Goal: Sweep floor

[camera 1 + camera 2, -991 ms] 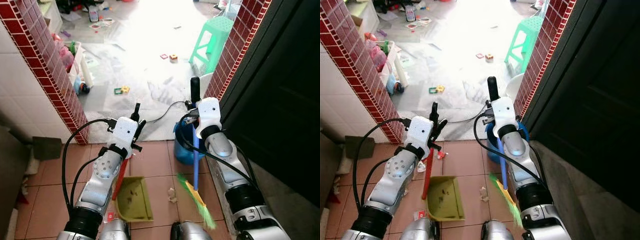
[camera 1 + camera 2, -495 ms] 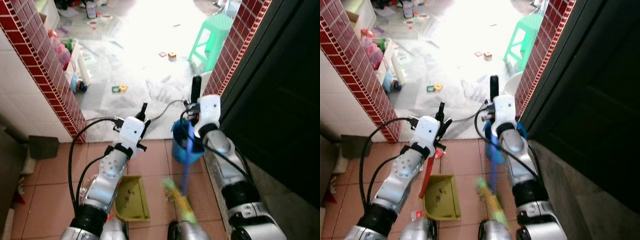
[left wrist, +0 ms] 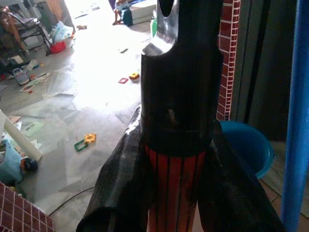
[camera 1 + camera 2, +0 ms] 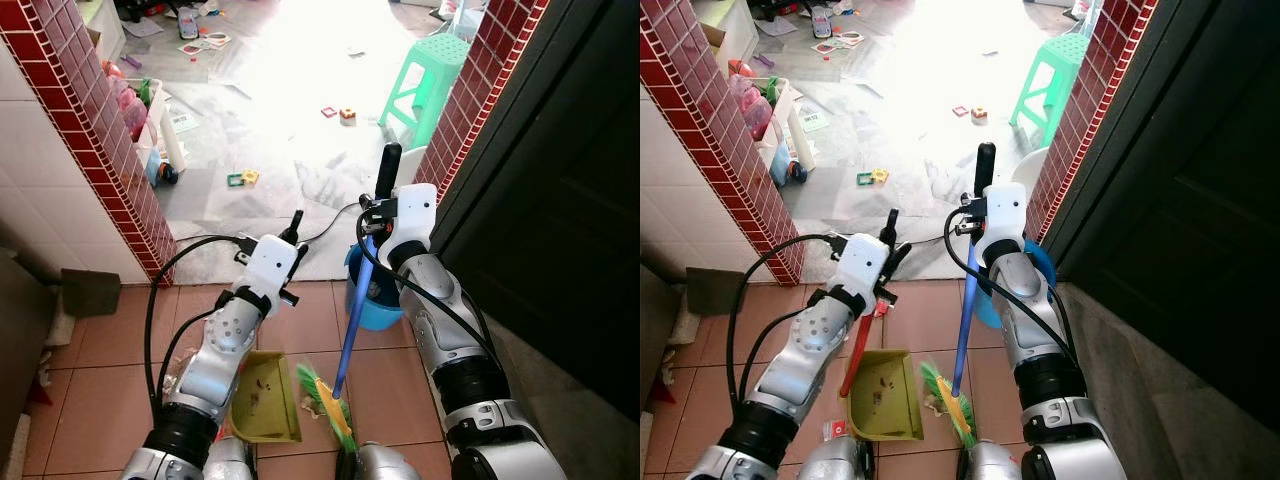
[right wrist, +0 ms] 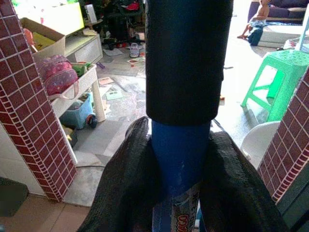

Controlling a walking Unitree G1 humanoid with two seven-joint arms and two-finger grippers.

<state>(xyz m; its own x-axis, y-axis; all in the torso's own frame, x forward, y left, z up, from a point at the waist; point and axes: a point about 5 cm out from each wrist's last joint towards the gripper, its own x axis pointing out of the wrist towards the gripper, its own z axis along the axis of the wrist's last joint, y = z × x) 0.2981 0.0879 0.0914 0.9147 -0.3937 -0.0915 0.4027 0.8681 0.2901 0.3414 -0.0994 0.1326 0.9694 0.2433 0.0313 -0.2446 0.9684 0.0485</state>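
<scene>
Left eye view: we stand on the red tile floor (image 4: 100,400) in a doorway, sweeping.
Right gripper (image 5: 178,193): clamped on the blue broom (image 4: 352,320) handle, just under its black end cap.
Left gripper (image 3: 176,193): closed around the red handle of the dustpan (image 4: 265,400).
Broom head: green and yellow bristles rest on the tile at 3 o'clock of the dustpan, just beside its open mouth.
Step in hand: we judge it a short stroke toward 9 o'clock; keep the bristles low and the pan lip flat on the tile.
Dustpan contents: a few brown crumbs.
Blue bucket (image 4: 385,295): behind the broom at 12 o'clock; its contents are hidden from us.
</scene>
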